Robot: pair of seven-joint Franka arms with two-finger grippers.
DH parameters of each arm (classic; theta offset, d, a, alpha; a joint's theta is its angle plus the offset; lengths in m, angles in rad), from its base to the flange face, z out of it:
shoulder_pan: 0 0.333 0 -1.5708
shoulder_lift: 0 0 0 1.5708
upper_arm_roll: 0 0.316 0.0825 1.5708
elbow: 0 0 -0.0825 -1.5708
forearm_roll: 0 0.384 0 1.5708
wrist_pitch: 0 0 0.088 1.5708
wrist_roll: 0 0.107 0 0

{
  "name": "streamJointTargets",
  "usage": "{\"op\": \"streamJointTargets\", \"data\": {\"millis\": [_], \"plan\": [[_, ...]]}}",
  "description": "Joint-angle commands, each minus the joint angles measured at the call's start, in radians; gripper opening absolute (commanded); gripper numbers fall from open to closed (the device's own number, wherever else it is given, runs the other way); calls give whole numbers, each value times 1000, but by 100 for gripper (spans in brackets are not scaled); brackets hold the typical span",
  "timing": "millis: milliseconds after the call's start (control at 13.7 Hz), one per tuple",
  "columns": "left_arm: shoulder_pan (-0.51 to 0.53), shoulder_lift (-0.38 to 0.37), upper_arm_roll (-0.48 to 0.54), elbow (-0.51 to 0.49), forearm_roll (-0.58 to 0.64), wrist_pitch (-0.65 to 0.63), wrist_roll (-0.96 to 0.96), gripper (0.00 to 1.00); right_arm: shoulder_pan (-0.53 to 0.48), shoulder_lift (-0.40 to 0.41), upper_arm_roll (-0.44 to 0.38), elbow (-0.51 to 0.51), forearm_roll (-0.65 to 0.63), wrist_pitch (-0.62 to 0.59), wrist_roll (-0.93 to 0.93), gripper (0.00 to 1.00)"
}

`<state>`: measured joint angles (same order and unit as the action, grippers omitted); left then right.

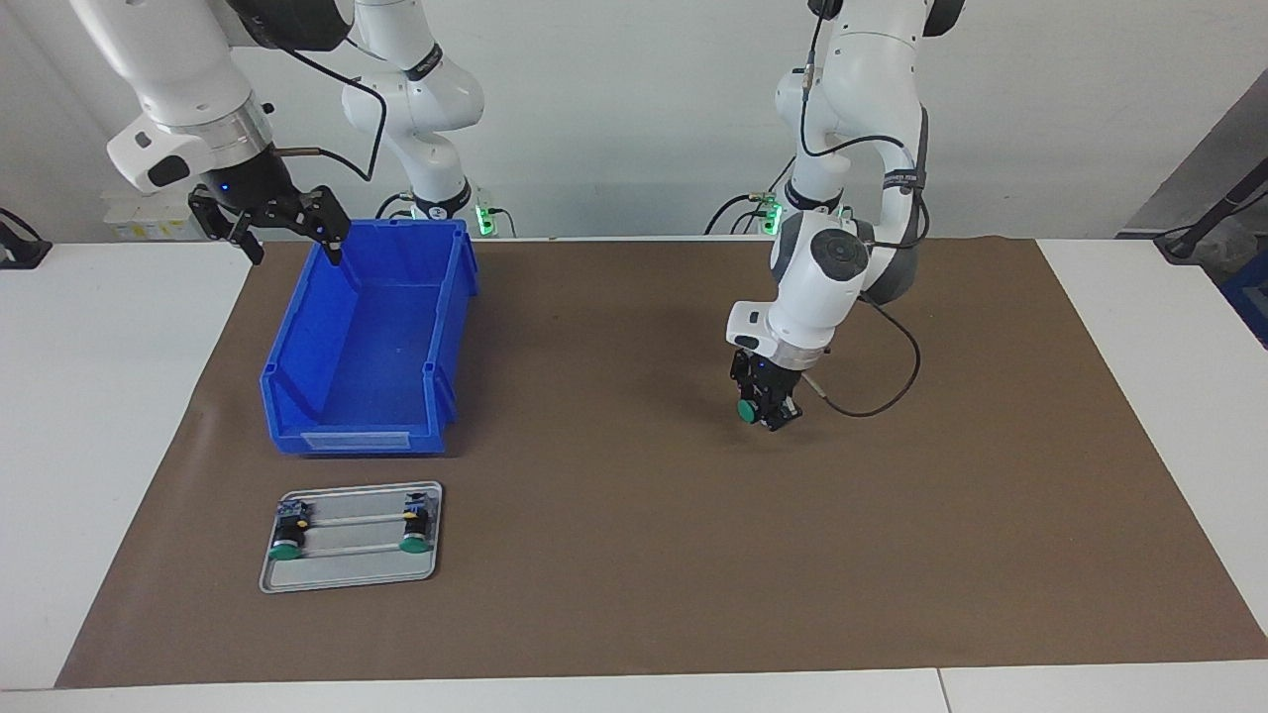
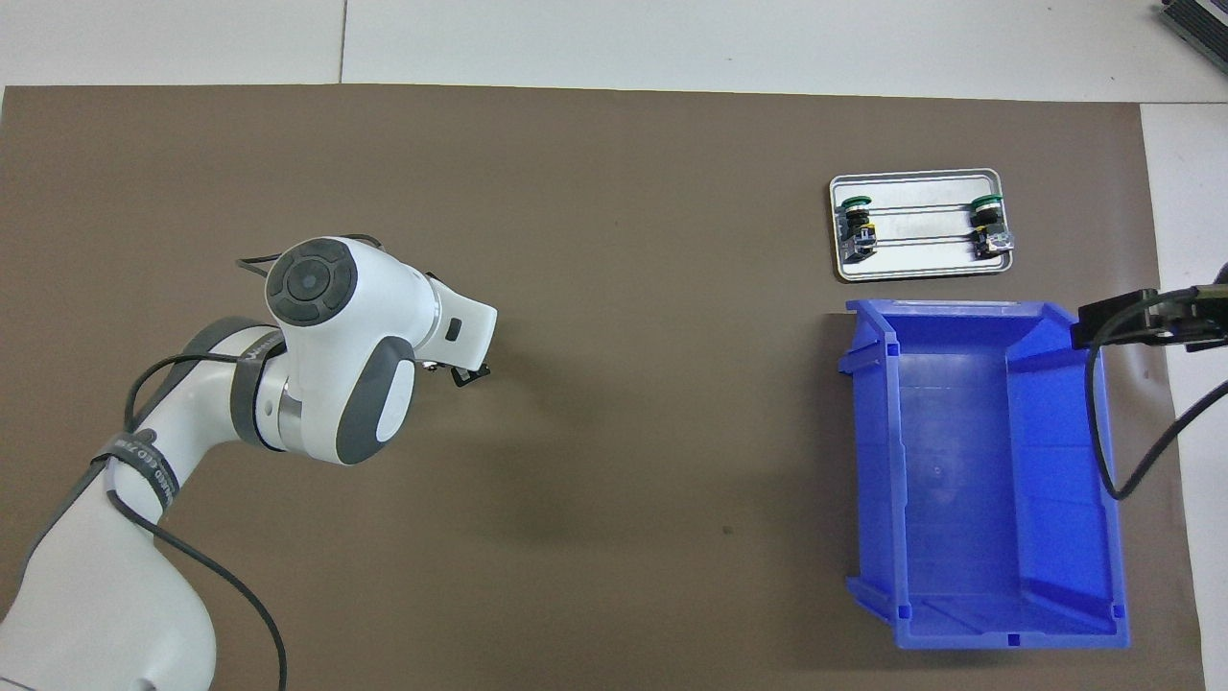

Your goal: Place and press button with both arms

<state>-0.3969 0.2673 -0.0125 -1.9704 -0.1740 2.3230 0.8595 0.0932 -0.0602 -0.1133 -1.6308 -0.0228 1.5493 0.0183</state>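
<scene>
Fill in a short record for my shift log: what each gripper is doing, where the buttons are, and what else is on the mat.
left gripper: shut on a green-capped button, up over bare brown mat
right gripper: open, empty, waiting over the blue bin's rim
other buttons: two, lying on the metal tray
tray position: farther from the robots than the bin
bin contents: nothing visible inside

Left arm [image 1: 852, 149] bent down, wrist tilted, left gripper [image 1: 768, 411] pointing down just above the mat with fingers clamped on the button [image 1: 745, 409], green cap sideways. Right arm [image 1: 178, 89] waits raised, right gripper [image 1: 287, 233] pointing down with fingers [image 1: 335, 241] spread wide, holding nothing.
</scene>
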Motion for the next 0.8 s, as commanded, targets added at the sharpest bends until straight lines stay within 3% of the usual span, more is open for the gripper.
{"op": "streamJointTargets", "data": {"millis": [0, 293, 731], "plan": [[45, -3, -4, 70, -36, -114, 1, 11, -6, -24, 4, -24, 12, 6, -6, 100], [111, -5, -6, 152, -61, -255, 6, 10, -7, -24, 4, -24, 12, 6, -4, 100], [155, -23, 2, 162, -79, -286, 3, 8, -7, -24, 4, -24, 12, 6, -4, 100]]}}
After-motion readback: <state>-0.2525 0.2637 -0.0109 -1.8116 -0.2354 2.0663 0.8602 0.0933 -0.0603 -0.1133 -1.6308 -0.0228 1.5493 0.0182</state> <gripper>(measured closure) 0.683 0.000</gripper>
